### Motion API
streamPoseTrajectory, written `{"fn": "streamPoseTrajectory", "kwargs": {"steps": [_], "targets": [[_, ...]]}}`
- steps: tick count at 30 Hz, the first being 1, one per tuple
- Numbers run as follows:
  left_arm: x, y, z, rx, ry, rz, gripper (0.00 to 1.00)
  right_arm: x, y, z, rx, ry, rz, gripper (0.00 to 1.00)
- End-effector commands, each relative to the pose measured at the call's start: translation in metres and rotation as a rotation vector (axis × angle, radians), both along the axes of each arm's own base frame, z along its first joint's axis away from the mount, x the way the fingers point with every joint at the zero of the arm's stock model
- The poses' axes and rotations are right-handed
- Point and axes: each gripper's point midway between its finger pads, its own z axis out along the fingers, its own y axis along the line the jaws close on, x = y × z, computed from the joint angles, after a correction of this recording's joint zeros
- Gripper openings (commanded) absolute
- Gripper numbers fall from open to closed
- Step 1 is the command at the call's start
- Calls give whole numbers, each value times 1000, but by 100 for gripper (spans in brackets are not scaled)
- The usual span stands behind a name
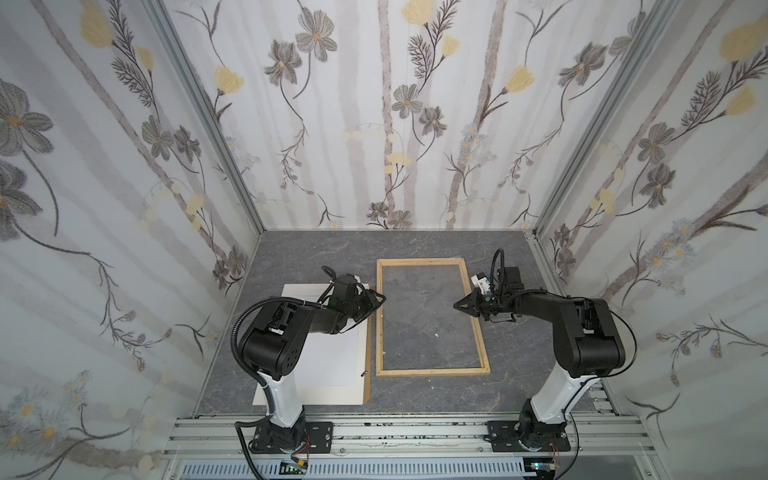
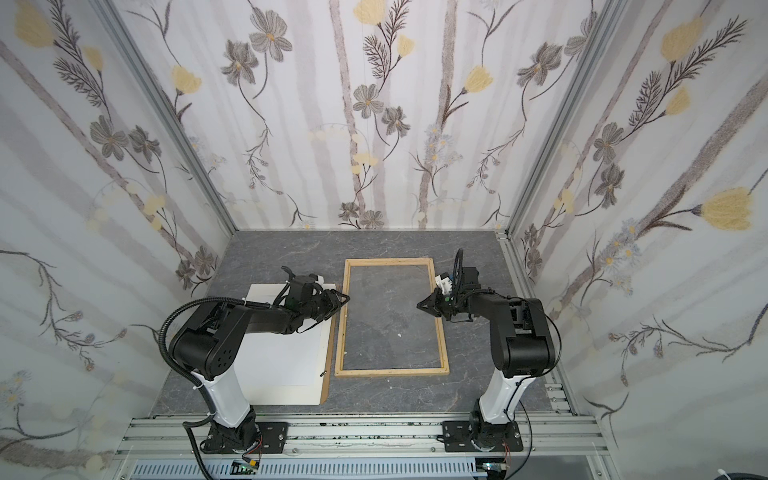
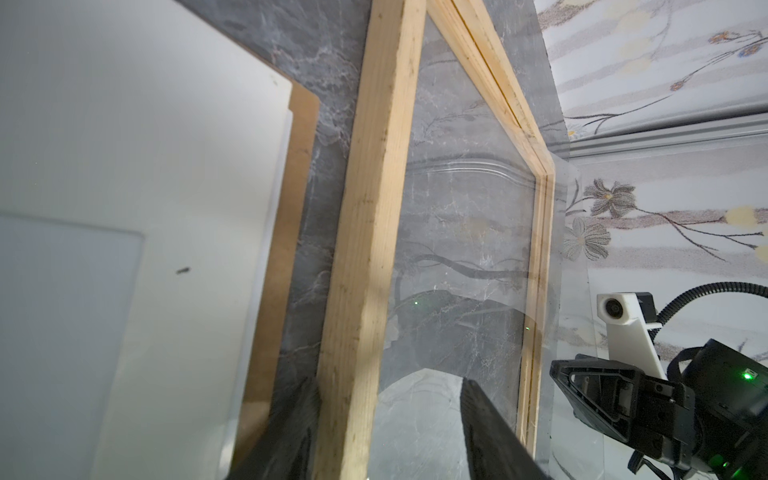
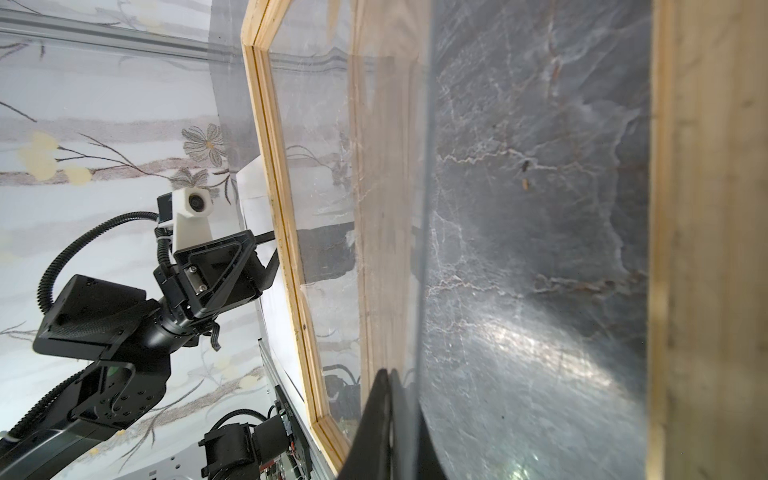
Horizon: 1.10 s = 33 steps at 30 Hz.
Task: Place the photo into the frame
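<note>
Photo [image 1: 332, 353]: white side up, in stack [image 1: 316, 395] left of frame [image 1: 432, 372], outside it.
Frame: flat on table [image 1: 519, 386], unfilled.
Left gripper [image 1: 379, 300]: half-spread astride left rail, unclamped.
Right gripper [image 1: 456, 306]: pinched closed above frame, hold on anything unclear.
Progress: insertion not begun; pickup and placement remaining.

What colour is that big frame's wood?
Pale natural tan; the frame shows best in the left wrist view.

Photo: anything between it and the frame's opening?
Yes. The white mat board lies on the photo, left of the frame; the photo shows only through the board's window. A clear sheet lies across the frame's opening, and the left end effector straddles the frame's left strip.
</note>
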Motion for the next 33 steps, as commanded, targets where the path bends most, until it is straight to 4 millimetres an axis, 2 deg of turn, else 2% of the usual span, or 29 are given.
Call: {"fn": "streamPoseTrajectory", "kwargs": {"steps": [1, 8, 10, 16, 24, 26, 28, 33], "targets": [[-5, -11, 8, -48, -3, -51, 53, 2, -3, -1, -54, -7, -1, 11], [-3, -7, 11, -39, -13, -43, 53, 5, -6, -4, -146, -5, -8, 19], [-3, -6, 11, -39, -13, -41, 53, 5, -8, -4, -170, -3, -12, 27], [-1, -4, 13, -42, -16, -36, 53, 6, -13, -2, -247, -8, -24, 43], [-1, -1, 16, -45, -23, -30, 53, 9, -20, 2, -368, -14, -35, 55], [-2, 0, 16, -45, -22, -29, 53, 10, -23, 3, -405, -16, -41, 64], [-1, 1, 17, -47, -26, -27, 53, 10, -24, 5, -439, -19, -44, 81], [-2, 4, 17, -47, -27, -22, 53, 11, -29, 8, -504, -23, -54, 87]]}}
